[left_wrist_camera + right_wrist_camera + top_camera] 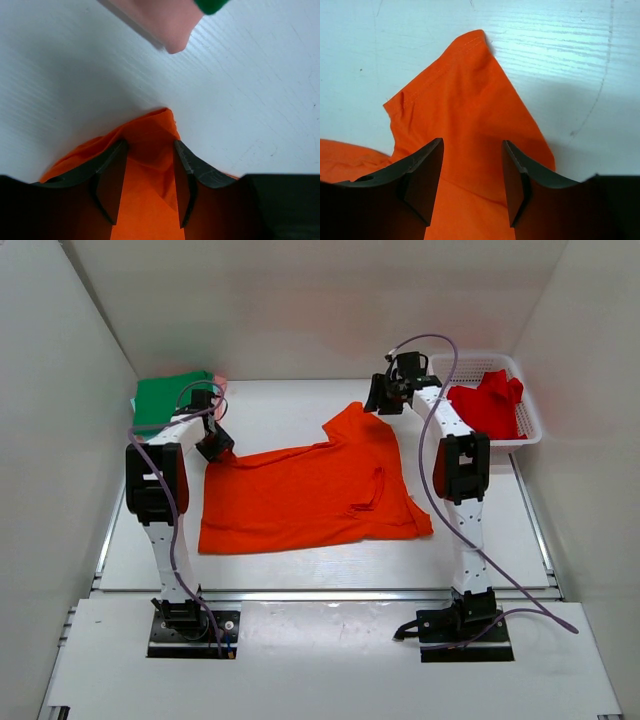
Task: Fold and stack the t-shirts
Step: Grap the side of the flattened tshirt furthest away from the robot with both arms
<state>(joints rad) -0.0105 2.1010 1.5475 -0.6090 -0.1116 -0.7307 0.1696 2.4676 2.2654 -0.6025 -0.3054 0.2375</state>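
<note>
A bright orange t-shirt lies spread on the white table, one sleeve pointing to the back. My left gripper is down at the shirt's far left corner. In the left wrist view its jaws stand apart with the orange corner bunched between them. My right gripper is over the back sleeve tip. In the right wrist view it is open with the orange sleeve below and between its fingers. A deeper red t-shirt lies in the basket. A folded green t-shirt lies on a pink one at the back left.
The white mesh basket stands at the back right against the wall. White walls close in the left, right and back. The pink shirt's edge and green cloth lie just beyond my left gripper.
</note>
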